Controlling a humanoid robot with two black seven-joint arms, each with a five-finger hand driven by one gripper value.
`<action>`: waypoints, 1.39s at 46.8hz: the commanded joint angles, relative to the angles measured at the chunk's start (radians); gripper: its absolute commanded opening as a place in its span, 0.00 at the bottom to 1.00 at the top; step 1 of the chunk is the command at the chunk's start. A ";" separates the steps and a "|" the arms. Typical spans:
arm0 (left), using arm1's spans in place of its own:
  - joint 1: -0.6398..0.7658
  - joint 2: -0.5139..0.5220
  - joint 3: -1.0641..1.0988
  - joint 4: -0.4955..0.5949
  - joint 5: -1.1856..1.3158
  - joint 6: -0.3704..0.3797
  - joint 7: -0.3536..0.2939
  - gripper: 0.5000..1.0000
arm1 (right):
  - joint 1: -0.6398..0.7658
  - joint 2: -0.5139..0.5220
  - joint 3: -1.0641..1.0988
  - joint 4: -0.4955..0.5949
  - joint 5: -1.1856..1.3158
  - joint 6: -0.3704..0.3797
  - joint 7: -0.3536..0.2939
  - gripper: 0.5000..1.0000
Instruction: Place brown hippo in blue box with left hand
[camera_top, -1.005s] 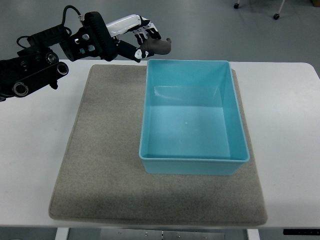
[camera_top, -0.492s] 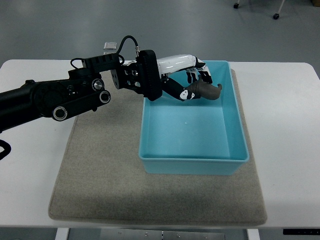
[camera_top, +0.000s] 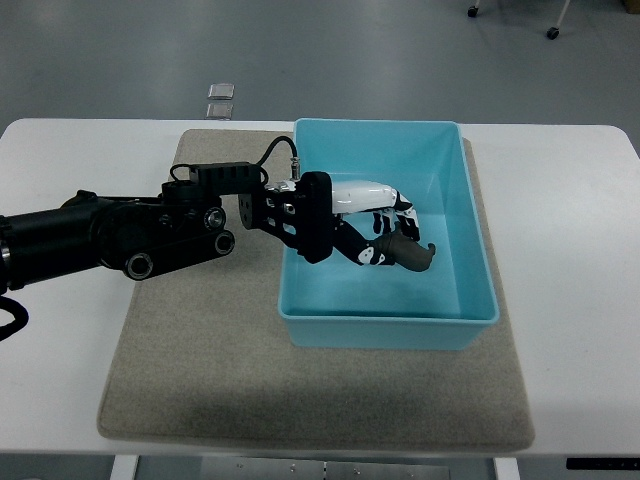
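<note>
Brown hippo (camera_top: 408, 254) was gripped in the curled fingers (camera_top: 390, 222) of the left robot hand (camera_top: 385, 232), held inside the blue box (camera_top: 470, 215) above its floor, toward the middle. The left arm (camera_top: 130, 235) reached in from the left edge, crossing the grey mat (camera_top: 200, 360) and the box's left wall. Box sat on the mat, mat on the white bench (camera_top: 570, 300).

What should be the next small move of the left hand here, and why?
Probably open the fingers and let go. The left hand holds the brown hippo inside the walls of the blue box, low over its floor, so the toy would likely land in the box.
</note>
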 joint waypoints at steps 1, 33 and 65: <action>0.005 0.001 0.003 0.000 -0.002 0.000 0.000 0.00 | 0.000 0.000 0.000 0.000 0.000 0.000 0.000 0.87; 0.013 0.012 -0.024 -0.003 -0.026 0.020 -0.001 0.76 | 0.000 0.000 0.000 0.000 0.000 0.000 0.000 0.87; 0.143 0.093 -0.552 0.045 -0.472 0.041 -0.003 0.92 | 0.000 0.000 0.000 0.000 0.000 0.000 -0.001 0.87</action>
